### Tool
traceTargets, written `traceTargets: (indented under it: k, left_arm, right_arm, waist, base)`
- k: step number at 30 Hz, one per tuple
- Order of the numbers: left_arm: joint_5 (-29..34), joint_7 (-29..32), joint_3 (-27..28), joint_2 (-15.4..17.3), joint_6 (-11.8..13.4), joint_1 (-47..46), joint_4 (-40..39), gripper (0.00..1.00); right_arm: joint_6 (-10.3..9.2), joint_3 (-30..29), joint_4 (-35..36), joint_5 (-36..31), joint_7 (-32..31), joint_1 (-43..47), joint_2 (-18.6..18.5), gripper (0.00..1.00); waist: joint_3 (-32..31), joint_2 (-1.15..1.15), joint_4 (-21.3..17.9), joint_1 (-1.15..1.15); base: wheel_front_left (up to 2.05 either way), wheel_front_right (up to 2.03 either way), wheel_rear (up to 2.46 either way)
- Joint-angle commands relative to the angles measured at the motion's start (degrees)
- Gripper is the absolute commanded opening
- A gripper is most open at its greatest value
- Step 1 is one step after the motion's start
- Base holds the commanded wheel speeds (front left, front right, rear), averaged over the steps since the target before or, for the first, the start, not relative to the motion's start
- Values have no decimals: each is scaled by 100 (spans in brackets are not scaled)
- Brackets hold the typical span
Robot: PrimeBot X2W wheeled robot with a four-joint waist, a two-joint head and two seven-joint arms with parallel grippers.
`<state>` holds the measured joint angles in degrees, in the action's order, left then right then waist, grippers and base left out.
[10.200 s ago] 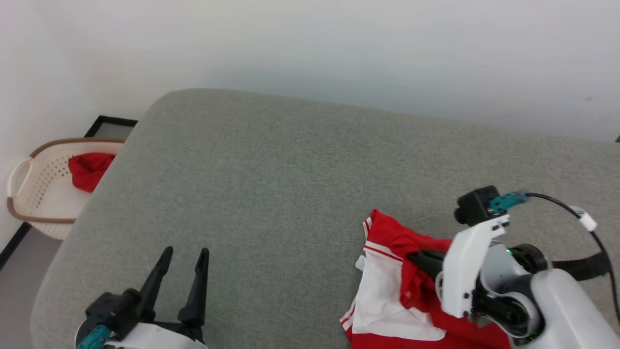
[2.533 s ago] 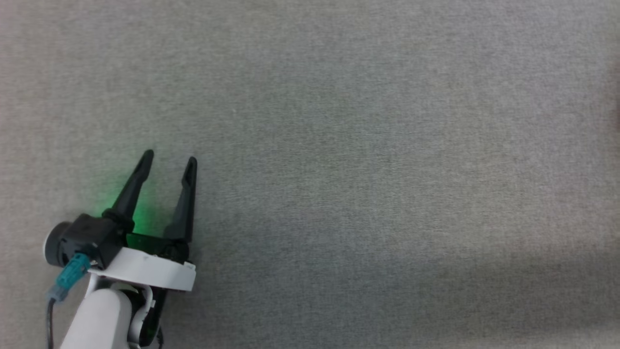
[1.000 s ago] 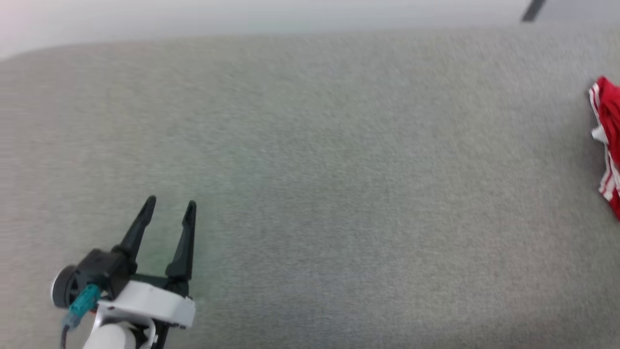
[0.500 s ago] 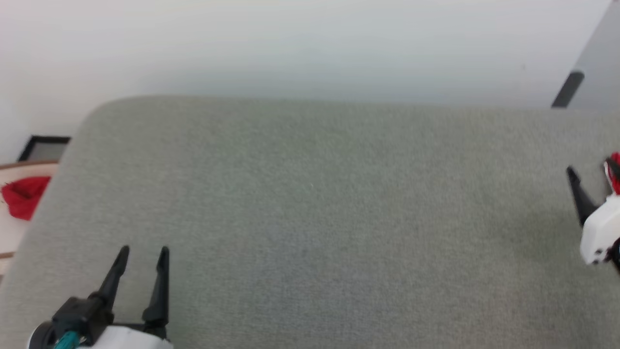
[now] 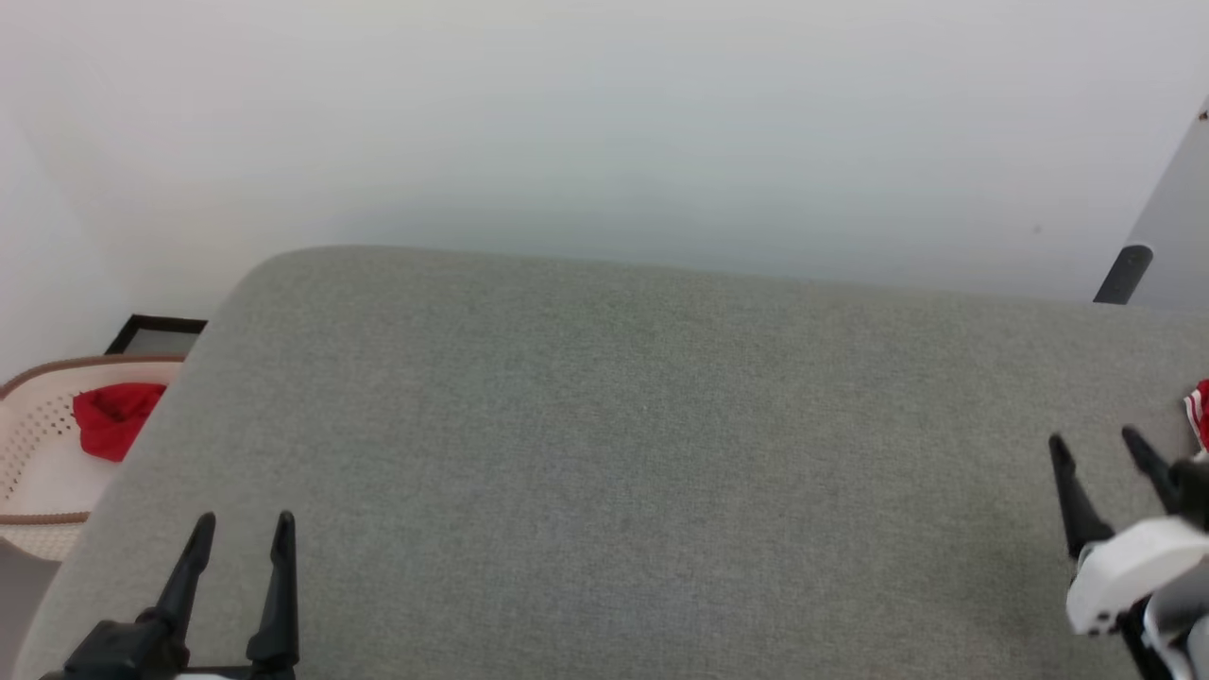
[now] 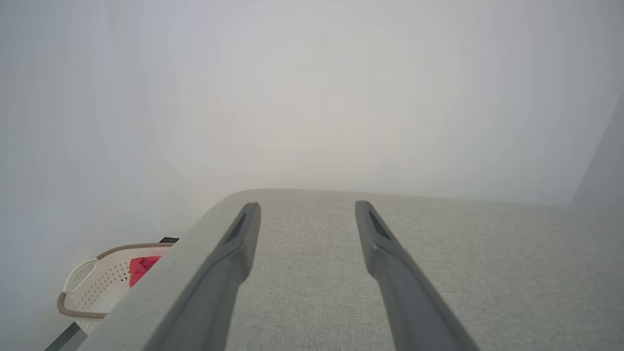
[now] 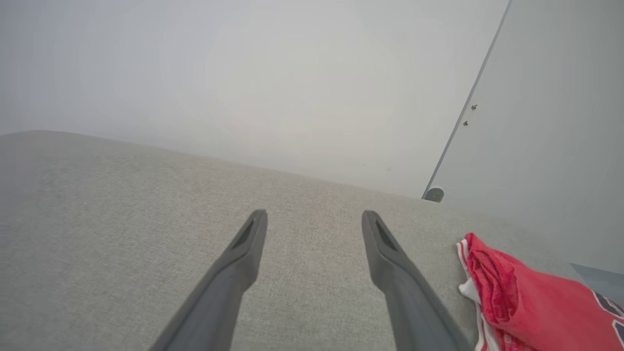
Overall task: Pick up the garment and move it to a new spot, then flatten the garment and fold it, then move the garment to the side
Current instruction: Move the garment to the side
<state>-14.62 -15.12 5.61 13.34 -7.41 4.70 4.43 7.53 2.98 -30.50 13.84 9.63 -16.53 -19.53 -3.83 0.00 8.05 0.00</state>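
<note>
We judge the shirt [image 7: 526,307] light, soft, floppy; best pinched at its bunched striped edge. Our right hand [image 7: 314,215], near it, and left hand [image 6: 306,205] both gape, holding nothing.

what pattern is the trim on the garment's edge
Red and white stripes, edging the garment; clearest in the right wrist view.

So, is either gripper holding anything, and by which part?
Nothing held: left gripper and right gripper both stand open and empty; the red jersey lies loose nearby.
</note>
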Motion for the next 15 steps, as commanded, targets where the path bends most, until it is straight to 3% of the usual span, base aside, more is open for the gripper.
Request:
traceTargets:
  k: [1, 15]
  left_arm:
    - [-27, 3, 24, -1, -14, 78, -28, 100]
    - [-108, 4, -52, 80, -14, 259, -33, 100]
  right_arm:
    - [-9, -122, 127, -40, 27, 219, 142, 100]
    - [-9, -682, 1387, -518, 170, 1548, 951, 100]
  waist:
    - [-50, 0, 31, 0]
    - [-141, 0, 51, 0]
  base:
    - [0, 0, 0]
    - [0, 0, 0]
